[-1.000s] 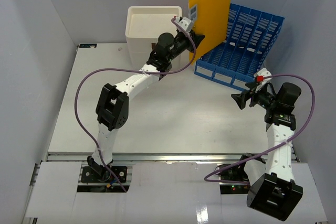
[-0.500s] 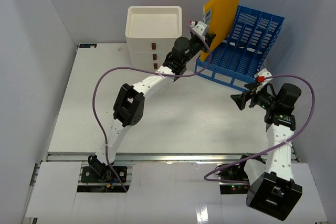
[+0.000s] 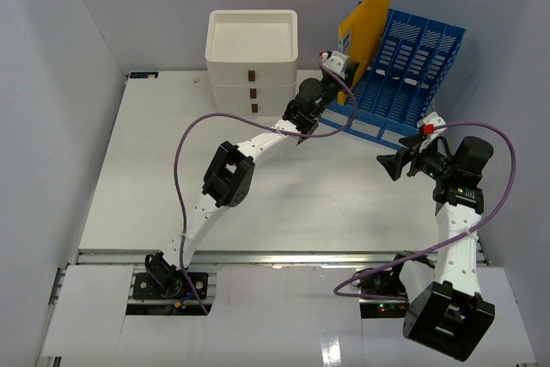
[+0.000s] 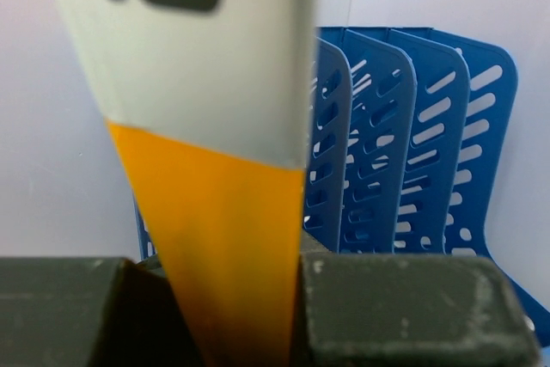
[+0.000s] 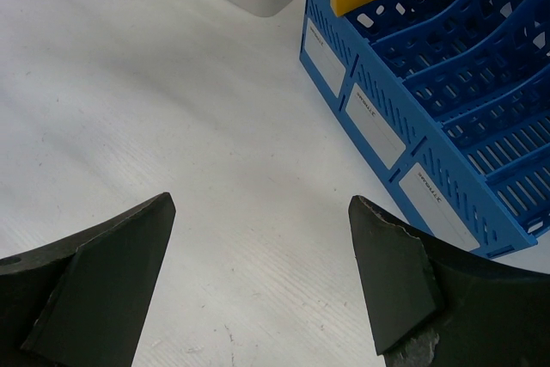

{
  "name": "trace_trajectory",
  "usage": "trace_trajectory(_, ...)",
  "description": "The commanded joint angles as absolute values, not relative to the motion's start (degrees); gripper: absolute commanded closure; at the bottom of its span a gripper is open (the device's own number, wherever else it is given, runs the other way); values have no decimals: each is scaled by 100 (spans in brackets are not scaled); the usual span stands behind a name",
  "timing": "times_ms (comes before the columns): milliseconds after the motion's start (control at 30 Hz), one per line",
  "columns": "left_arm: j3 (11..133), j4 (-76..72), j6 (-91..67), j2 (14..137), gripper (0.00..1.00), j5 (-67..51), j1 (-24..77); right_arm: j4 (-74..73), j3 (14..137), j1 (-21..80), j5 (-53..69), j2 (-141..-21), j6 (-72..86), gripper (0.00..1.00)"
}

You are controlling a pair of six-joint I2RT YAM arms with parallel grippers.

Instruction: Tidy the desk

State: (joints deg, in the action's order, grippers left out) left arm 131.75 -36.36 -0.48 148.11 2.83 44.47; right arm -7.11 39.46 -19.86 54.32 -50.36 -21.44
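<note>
Left tool (image 3: 343, 68) pinches the folder (image 3: 371, 15), tilted over the rack (image 3: 412, 66); it could snag a divider and slip. Right tool (image 5: 258, 272) is spread.

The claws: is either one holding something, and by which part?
The left claw pinches the orange folder by its edge beside the label; the right claw is empty.

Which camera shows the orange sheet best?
The top external view: nearly the whole orange sheet, tilted, held by the left pincer at the blue rack. The left wrist view shows a blurred strip; the right wrist view only a bottom corner.
</note>
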Motion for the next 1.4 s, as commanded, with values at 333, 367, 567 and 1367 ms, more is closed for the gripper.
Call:
trace_trajectory(333, 13851, -4587, -334, 14976, 100, 633, 4518, -457, 3872, -2013, 5660, -5058, -2057, 12)
trace_trajectory(367, 13881, -4604, -356, 15018, 100, 632, 4518, -457, 3867, -2013, 5659, -5054, -2057, 12)
trace_trajectory(567, 13761, -4576, -466, 15091, 100, 575, 4518, -460, 3876, -2013, 5643, -5054, -2048, 12)
trace_trajectory(1367, 13336, -4490, -379, 15285, 100, 404, 4518, -465, 3876, -2013, 5634, -5019, -2056, 12)
